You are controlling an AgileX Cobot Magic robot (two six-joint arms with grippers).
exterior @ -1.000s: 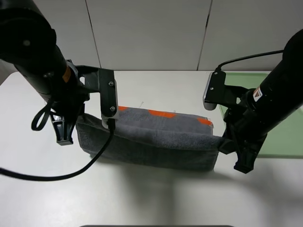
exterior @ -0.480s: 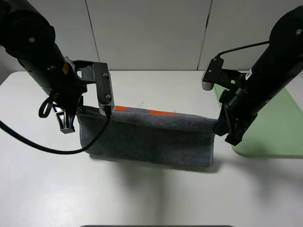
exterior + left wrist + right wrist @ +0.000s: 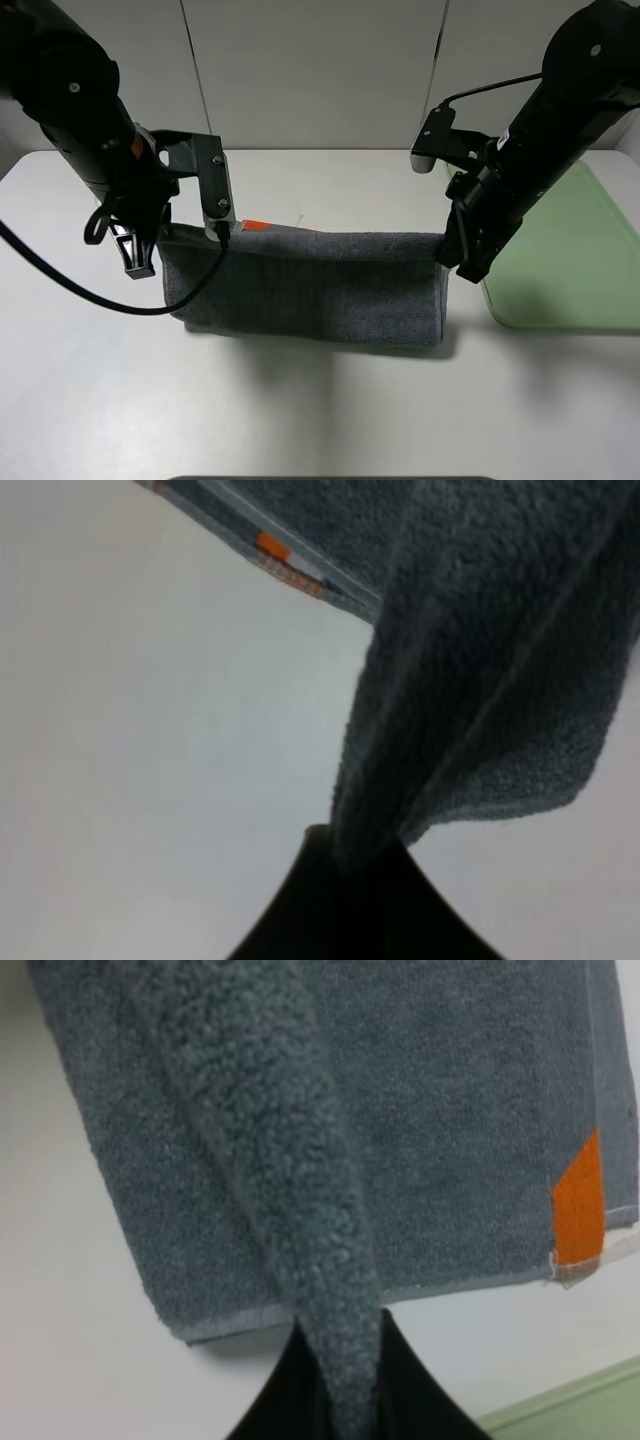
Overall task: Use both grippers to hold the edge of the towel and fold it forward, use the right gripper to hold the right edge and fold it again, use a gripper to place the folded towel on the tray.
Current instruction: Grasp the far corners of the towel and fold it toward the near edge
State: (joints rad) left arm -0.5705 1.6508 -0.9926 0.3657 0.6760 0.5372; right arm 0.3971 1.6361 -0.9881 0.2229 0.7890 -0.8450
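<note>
Exterior high: towel (image 3: 310,290) on counter (image 3: 300,420), left of tray (image 3: 580,280), lifted edge held at both ends. Left gripper (image 3: 352,875), right gripper (image 3: 335,1375): jaws clamped on towel, tips buried in cloth.

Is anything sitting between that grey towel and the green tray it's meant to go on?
Nothing visible does. The towel is held at its ends by the left gripper and right gripper, and the tray lies just past its right end. Only the right gripper itself hangs over the table between them.
</note>
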